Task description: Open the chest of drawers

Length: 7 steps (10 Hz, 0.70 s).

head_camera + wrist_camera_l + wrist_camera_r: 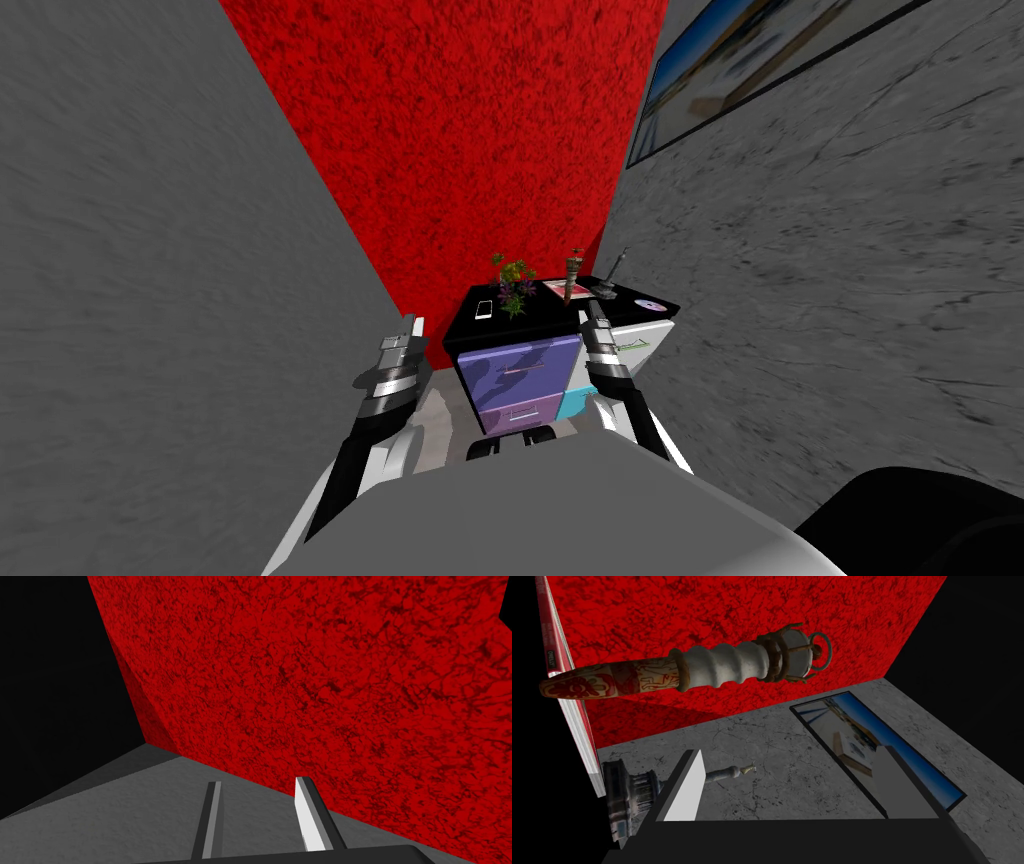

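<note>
Low chest of drawers with a black top and purple drawer fronts (520, 375) straight ahead of me, before the red wall (450, 130), my right gripper (597, 312) at its near right top edge, fingers wide apart, my left gripper (412, 325) off to its left, fingers a little apart, empty

Red back wall (450, 130), grey side walls (130, 300), framed picture (740, 60) on right wall

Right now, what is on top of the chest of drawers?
On its black top: white phone, plant, red book, ornament, statuette, disc. The right gripper covers part of the front edge.
</note>
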Tool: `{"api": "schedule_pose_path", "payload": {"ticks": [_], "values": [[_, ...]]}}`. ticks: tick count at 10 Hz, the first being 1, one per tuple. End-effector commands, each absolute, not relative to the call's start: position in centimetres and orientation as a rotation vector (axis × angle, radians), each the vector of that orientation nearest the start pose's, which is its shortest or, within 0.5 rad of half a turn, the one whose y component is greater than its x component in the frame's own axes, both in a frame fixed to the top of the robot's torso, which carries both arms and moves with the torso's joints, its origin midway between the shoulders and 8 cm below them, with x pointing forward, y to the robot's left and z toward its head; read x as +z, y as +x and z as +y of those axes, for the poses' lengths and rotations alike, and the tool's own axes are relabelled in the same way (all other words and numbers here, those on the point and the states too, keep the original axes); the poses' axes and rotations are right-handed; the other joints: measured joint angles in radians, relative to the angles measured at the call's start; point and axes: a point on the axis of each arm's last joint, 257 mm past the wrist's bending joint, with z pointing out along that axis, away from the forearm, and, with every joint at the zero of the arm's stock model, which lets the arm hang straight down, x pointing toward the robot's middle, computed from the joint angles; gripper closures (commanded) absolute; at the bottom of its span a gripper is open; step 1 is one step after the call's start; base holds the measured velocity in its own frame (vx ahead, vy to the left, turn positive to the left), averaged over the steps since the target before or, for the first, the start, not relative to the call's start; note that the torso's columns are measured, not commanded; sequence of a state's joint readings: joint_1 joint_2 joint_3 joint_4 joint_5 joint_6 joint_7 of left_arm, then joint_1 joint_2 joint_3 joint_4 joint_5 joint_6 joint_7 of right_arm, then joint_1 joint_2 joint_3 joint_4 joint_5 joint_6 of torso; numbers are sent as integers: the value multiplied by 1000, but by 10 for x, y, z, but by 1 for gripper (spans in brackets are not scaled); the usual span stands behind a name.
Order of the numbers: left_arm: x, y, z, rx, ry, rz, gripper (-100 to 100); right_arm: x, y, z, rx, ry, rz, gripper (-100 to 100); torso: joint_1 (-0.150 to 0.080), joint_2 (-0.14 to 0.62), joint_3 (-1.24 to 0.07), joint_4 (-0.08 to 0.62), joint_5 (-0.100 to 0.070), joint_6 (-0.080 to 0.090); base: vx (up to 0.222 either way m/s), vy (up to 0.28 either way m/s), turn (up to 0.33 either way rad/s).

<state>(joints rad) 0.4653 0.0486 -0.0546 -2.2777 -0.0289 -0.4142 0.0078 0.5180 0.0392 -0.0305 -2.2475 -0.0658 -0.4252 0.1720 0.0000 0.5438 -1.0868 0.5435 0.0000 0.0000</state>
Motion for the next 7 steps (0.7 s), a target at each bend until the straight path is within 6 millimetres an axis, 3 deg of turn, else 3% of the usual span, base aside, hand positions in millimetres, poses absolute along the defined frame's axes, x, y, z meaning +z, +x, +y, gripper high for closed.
{"api": "schedule_pose_path", "payload": {"ticks": [1,2,4,7], "values": [[17,364,251,-1343,-660,711,0,-11,356,-307,1120,754,673,0,0,74,-148,74,0,0,0,0,0],[17,364,251,-1343,-660,711,0,-11,357,-303,1100,710,713,-100,0,148,-295,148,0,0,12,16,-10],[16,364,251,-1343,-661,711,0,-11,358,-298,1051,634,776,-100,1,190,-384,190,0,0,9,38,-18],[16,364,251,-1343,-661,711,0,-14,360,-292,929,497,866,-100,1,194,-389,194,0,0,13,69,-31]]}}
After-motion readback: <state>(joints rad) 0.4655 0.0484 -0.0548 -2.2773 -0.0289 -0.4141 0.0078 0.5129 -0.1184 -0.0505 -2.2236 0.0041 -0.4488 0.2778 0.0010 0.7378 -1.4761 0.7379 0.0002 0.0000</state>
